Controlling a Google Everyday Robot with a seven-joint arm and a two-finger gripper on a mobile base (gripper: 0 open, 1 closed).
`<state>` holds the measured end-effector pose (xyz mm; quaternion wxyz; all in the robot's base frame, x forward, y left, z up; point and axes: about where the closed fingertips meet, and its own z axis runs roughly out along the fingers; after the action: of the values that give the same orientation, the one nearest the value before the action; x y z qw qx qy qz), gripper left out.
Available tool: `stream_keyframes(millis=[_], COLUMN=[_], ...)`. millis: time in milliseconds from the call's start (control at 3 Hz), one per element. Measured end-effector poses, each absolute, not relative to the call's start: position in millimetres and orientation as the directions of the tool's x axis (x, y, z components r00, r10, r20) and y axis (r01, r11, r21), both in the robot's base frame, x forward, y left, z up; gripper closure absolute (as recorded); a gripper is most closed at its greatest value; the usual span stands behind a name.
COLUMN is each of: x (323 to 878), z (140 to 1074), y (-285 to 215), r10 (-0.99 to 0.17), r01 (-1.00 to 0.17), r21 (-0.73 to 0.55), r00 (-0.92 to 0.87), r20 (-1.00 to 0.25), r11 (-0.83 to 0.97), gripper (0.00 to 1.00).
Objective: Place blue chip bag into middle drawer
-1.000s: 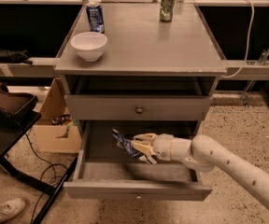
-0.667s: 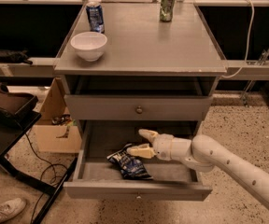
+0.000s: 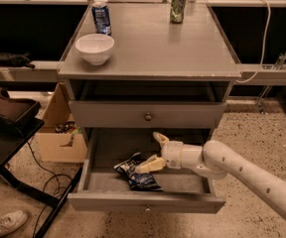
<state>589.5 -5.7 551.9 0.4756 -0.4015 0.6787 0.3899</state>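
The blue chip bag (image 3: 137, 173) lies flat on the grey floor of the open middle drawer (image 3: 187, 183), left of centre and near the front. My gripper (image 3: 151, 151) hangs inside the drawer just right of and above the bag. It is open, with one finger (image 3: 159, 137) pointing up and back and the other finger (image 3: 149, 164) lying over the bag's right edge. The bag is no longer held. The white arm reaches in from the lower right.
The upper drawer (image 3: 148, 115) above is closed. On the tabletop (image 3: 182, 43) stand a white bowl (image 3: 95, 48), a blue-and-white can (image 3: 101, 17) and a green can (image 3: 178, 5). A cardboard box (image 3: 58, 133) and black furniture (image 3: 6, 128) stand to the left.
The gripper opened and let go of the blue chip bag, which dropped onto the drawer floor and slid forward. The gripper itself stayed nearly in place.
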Motion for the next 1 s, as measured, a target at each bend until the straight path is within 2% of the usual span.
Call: stream_keyframes(millis=[333,1000], x=[578.1,499.6], z=[570.3,676.4], y=[-19.6,-75.0], r10=[-0.192,-0.324], r01=[-0.927,-0.971], r21=[0.113,-0.009], r00=[-0.192,-0.072], r20=[-0.963,-0.943], r11=[0.359,0.24], gripper=[0.0,0.0])
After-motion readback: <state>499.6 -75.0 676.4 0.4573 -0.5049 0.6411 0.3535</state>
